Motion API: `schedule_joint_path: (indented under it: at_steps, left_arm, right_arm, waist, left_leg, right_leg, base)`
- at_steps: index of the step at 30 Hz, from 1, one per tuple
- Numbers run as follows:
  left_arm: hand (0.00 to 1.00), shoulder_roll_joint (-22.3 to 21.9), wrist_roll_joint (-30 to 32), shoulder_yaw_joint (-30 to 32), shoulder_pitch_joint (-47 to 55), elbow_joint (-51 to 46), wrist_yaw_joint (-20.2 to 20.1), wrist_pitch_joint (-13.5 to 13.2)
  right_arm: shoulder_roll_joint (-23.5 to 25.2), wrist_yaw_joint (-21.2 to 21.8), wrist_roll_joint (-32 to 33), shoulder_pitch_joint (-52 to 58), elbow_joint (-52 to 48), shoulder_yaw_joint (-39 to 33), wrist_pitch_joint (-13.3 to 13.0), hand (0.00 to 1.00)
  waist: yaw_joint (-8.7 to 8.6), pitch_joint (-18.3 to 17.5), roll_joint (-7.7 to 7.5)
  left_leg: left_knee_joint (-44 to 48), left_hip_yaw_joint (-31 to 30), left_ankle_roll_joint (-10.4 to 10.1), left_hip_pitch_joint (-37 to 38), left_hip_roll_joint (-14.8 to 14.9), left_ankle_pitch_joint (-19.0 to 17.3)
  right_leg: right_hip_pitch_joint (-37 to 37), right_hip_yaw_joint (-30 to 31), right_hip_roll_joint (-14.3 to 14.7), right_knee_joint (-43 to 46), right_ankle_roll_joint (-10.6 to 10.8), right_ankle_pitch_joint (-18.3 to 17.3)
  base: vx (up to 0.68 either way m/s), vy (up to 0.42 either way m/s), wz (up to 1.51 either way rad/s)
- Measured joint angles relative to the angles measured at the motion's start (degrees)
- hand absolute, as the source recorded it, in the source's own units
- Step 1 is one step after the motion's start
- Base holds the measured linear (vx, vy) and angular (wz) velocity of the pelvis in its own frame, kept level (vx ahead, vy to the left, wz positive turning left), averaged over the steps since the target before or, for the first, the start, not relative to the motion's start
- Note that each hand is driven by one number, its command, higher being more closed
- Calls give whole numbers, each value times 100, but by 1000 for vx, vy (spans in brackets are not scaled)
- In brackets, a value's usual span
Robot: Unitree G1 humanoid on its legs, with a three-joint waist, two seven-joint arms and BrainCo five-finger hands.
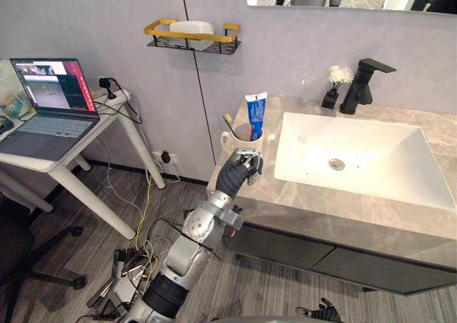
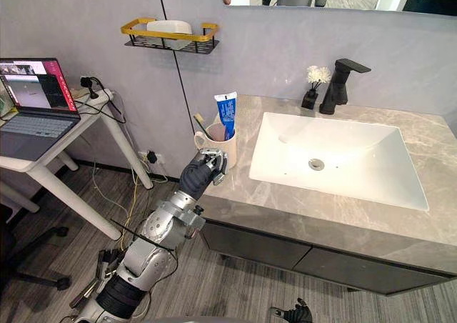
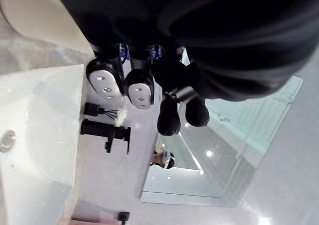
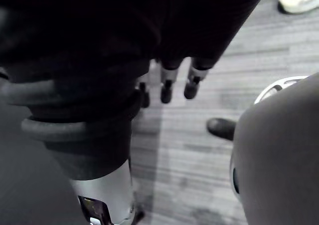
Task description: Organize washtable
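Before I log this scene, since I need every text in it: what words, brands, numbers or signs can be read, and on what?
Toothpaste tube standing in the cup: white print on blue, too small to read.
Laptop screen: open windows, text too small to read.
No other text is legible.
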Motion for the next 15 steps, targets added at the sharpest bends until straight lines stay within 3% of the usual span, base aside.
schedule_joint_path:
  at_steps: [15]
  left_arm:
    - [100, 64, 868, 749, 114, 1127, 369, 36]
  right_arm:
    - [-125, 3, -43, -83, -125, 672, -76, 0]
  waist:
    - [-175, 168, -93]
  left_leg:
    - [-226, 290, -76, 101, 147, -32]
  right_leg:
    - [-256, 396, 208, -53, -44, 37]
  base:
    - [1, -26, -16]
